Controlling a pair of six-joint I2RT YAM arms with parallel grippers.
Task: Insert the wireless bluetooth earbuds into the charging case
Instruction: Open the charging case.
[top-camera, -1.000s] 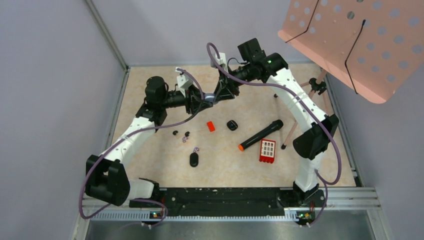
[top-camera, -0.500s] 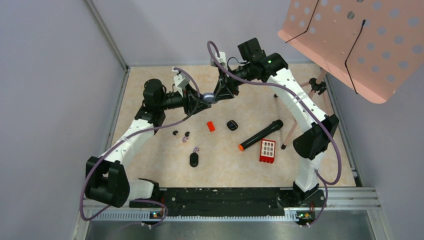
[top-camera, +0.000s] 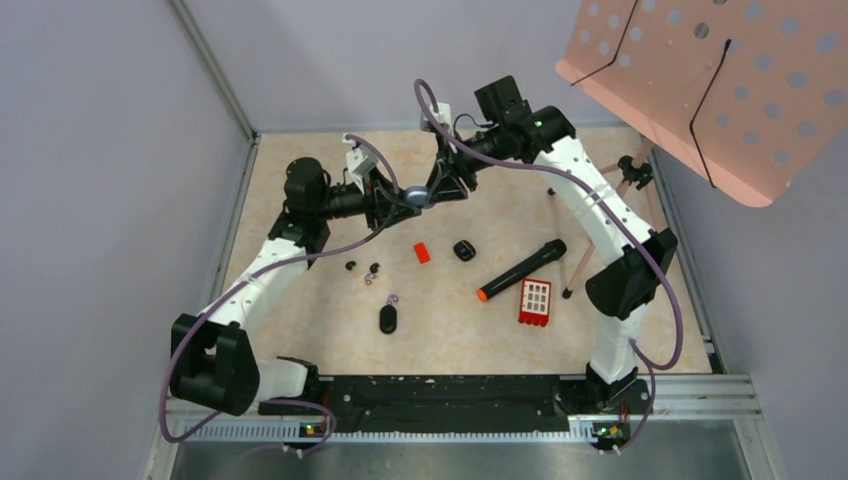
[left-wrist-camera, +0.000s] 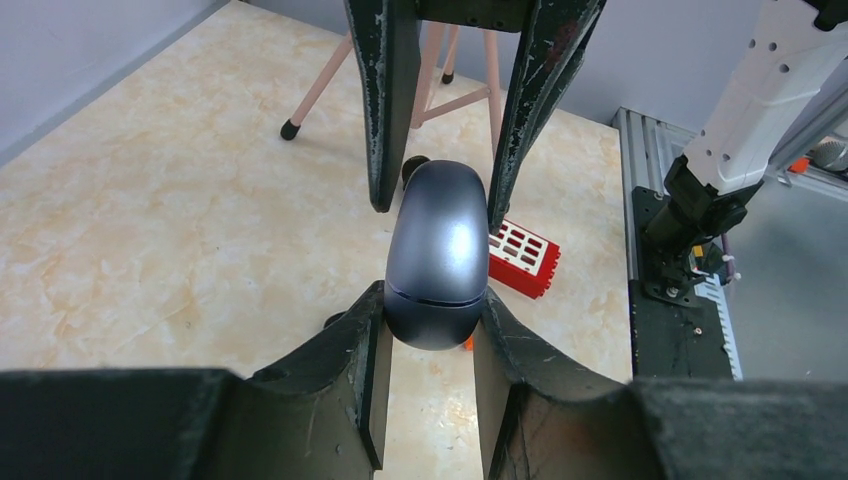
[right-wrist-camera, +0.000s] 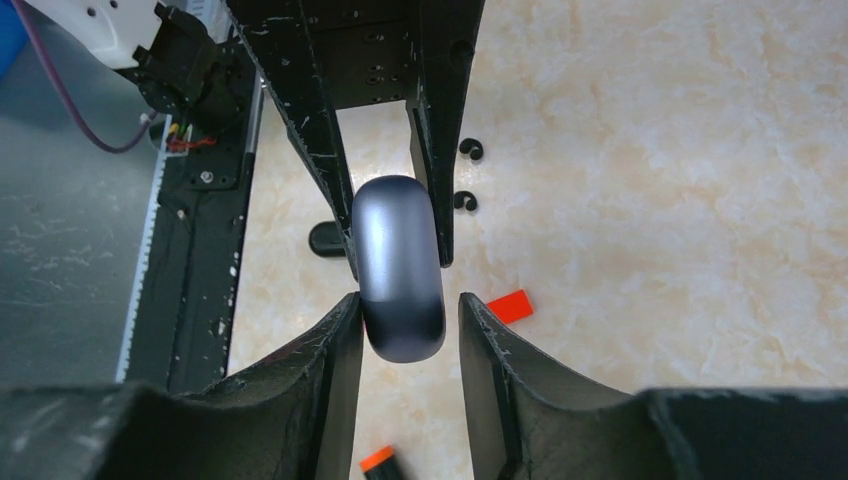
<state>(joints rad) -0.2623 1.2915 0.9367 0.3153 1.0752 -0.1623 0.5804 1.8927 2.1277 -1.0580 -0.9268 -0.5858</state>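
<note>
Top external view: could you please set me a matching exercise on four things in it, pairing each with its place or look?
Things:
1. charging case
2. red block
3. microphone
4. earbuds

Descriptions:
A. black, with an orange tip
B. lying on the table, left of the small red piece
C. held off the table, between the left gripper and the right gripper
D. red, with white squares on top

Pairs: 1-C, 2-D, 3-A, 4-B
</note>
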